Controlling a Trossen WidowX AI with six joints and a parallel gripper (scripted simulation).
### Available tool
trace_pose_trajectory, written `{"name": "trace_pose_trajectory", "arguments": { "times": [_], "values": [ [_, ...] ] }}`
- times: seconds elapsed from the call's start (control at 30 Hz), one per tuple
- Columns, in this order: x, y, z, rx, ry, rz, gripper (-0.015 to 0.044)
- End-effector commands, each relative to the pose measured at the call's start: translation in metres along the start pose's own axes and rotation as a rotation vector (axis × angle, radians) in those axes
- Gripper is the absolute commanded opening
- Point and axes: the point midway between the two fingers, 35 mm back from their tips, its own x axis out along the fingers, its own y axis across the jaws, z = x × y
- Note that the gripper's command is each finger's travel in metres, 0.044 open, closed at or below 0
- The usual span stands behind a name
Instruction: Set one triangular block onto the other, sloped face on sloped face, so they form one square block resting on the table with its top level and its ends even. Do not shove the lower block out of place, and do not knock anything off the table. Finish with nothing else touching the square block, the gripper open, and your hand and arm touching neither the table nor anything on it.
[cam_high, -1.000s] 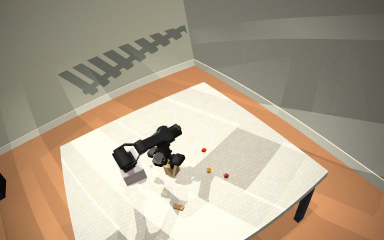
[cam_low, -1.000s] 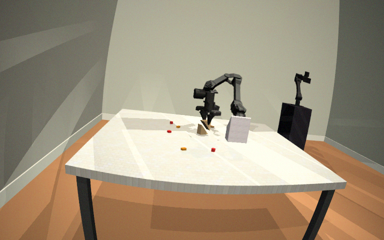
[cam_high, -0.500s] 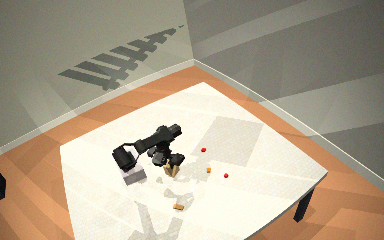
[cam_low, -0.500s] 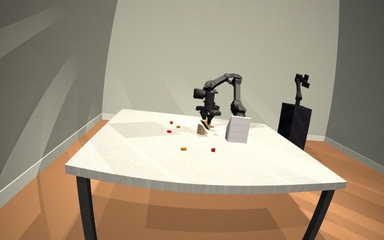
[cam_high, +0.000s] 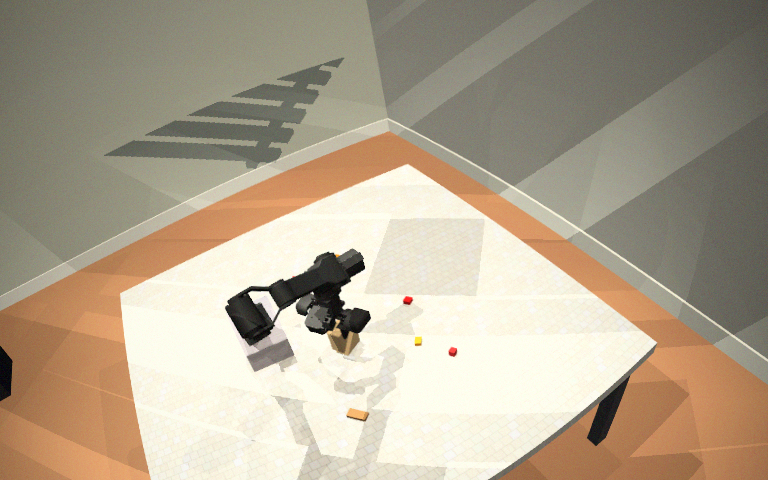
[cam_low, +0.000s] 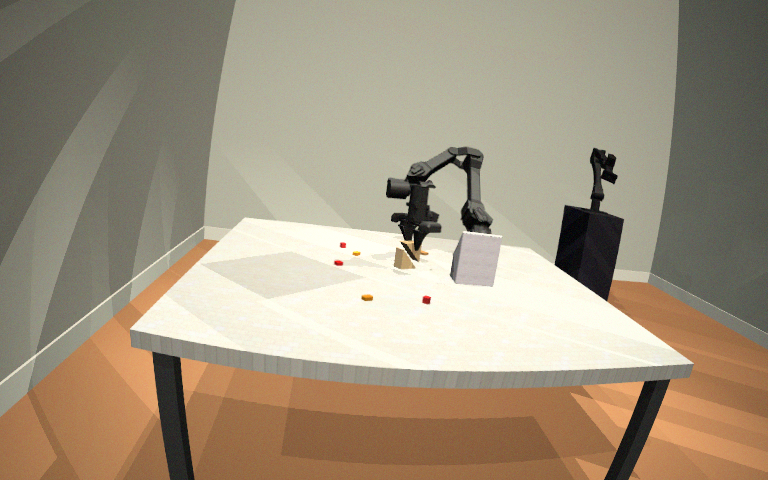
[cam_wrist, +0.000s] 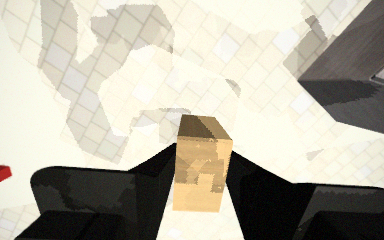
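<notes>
One tan triangular block (cam_low: 403, 260) stands on the table (cam_high: 543, 373) (cam_low: 509, 339), its sloped face descending to the right in the exterior view. My gripper (cam_low: 413, 246) (cam_wrist: 199, 149) is shut on the other tan triangular block (cam_low: 416, 250) (cam_wrist: 202, 172). The held block is just right of and slightly above the standing one, its dark sloped face turned down toward the other slope. A thin gap seems to show between them; contact is unclear. In the top view the tan blocks overlap below the fingers. The wrist view shows no distinct part of the lower block.
A pale box (cam_high: 272, 355) (cam_low: 478, 260) (cam_wrist: 345, 95) stands close beside the blocks, near the arm's base. Red cubes (cam_high: 407, 300) (cam_low: 426, 300) (cam_wrist: 4, 173), yellow-orange pieces (cam_high: 417, 340) (cam_low: 367, 297) and a flat orange piece (cam_high: 357, 414) lie scattered around. Another arm stands on a dark pedestal (cam_low: 589, 249) beyond the table.
</notes>
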Motion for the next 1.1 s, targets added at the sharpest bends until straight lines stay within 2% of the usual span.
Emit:
{"name": "trace_pose_trajectory", "arguments": {
  "times": [0.0,1.07],
  "values": [
    [0.003,-0.001,-0.001,-0.004,0.001,-0.003,0.0],
    [0.018,0.0,-0.007,-0.005,0.001,-0.003,0.0]
  ]
}}
